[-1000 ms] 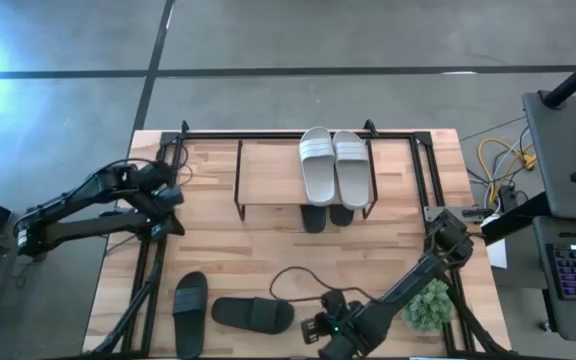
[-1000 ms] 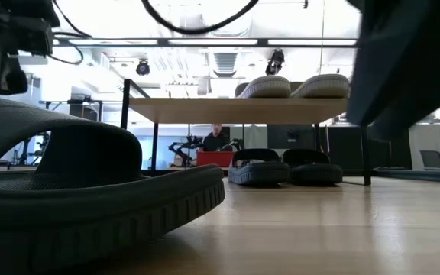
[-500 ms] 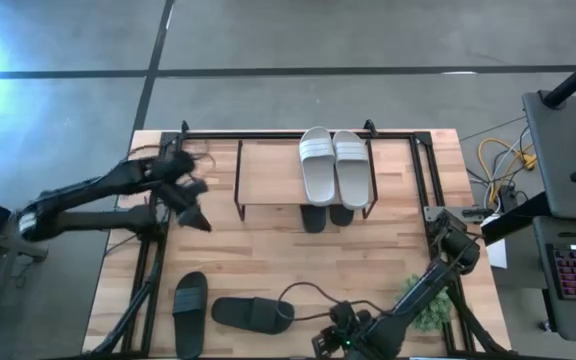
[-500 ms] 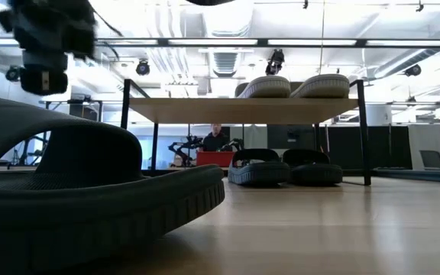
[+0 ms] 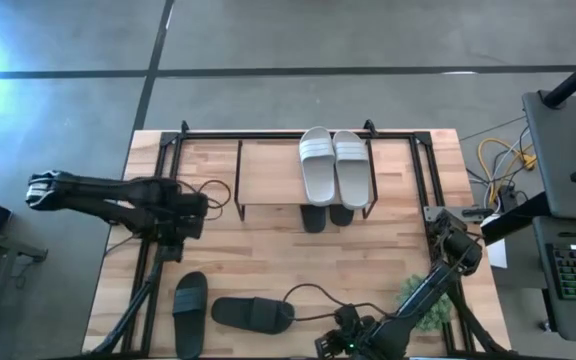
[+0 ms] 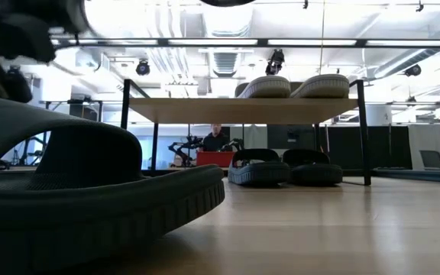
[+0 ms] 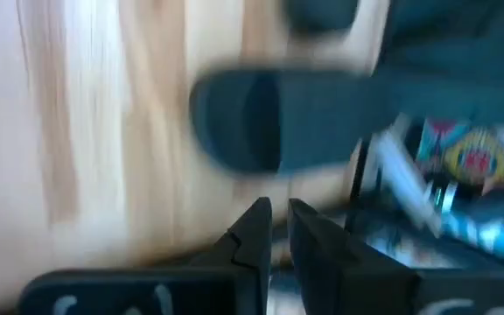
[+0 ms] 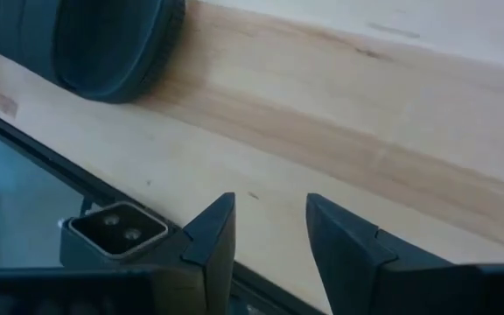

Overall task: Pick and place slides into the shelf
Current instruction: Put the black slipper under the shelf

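Slides: two white (image 5: 326, 165) on the shelf (image 5: 268, 172) top, two dark (image 6: 285, 166) beneath (mostly hidden from above), two dark (image 5: 230, 308) on the wooden table (image 5: 298, 255) near its front. My left gripper (image 7: 274, 229), blurred, is nearly pressed together and empty; my right gripper (image 8: 269, 229), spread, is cut off at the table's front edge.

I am seeing two white slides (image 5: 334, 165) lying side by side on the shelf's (image 5: 268, 172) light wood top, two dark slides (image 6: 285, 166) sitting beneath them on the lower level, and two more dark slides (image 5: 230, 307) resting loose near the table's front edge.
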Motion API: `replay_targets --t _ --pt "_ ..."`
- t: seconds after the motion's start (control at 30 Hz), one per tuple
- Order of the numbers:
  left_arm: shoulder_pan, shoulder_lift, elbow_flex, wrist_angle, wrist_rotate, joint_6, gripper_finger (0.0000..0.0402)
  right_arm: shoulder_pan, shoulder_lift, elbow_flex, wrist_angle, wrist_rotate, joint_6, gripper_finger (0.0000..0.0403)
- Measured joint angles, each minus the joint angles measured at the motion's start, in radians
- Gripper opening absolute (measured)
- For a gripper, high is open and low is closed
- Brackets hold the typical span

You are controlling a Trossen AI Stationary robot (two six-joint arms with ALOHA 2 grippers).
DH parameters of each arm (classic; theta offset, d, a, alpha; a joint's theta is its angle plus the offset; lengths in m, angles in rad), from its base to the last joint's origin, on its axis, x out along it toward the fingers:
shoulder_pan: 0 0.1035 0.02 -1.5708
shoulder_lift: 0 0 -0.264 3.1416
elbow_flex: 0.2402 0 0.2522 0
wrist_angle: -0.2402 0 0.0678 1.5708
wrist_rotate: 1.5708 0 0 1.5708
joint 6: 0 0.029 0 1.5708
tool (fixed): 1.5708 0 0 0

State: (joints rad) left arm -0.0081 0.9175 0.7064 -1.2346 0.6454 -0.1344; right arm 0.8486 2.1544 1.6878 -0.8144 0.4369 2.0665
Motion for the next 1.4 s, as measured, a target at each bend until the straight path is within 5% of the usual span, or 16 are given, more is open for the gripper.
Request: replay_targets --t 0.2,0.53,0.9,1.2,1.4 --pt "-0.077 -0.148 -0.075 0.301 -0.028 -0.281 0.0047 0.004 0.0 -0.003 -0.001 0.005 0.028 0.0132" --pt "-0.203 -0.215 -0.195 0.375 -0.049 -0.411 0.0148 0.002 0.0 -0.004 -0.005 0.008 0.031 0.0125" --pt "-0.351 -0.193 -0.294 0.627 0.012 -0.569 0.0155 0.002 0.0 -0.005 -0.009 -0.026 0.037 0.0123" --pt "-0.581 -0.183 -0.123 0.592 -0.426 -0.596 0.0111 0.002 0.001 -0.005 -0.063 -0.055 0.036 0.0125" --pt "-0.784 -0.062 -0.088 0.619 -0.491 -0.729 0.0042 0.002 0.001 -0.006 -0.102 -0.056 0.012 0.0119"
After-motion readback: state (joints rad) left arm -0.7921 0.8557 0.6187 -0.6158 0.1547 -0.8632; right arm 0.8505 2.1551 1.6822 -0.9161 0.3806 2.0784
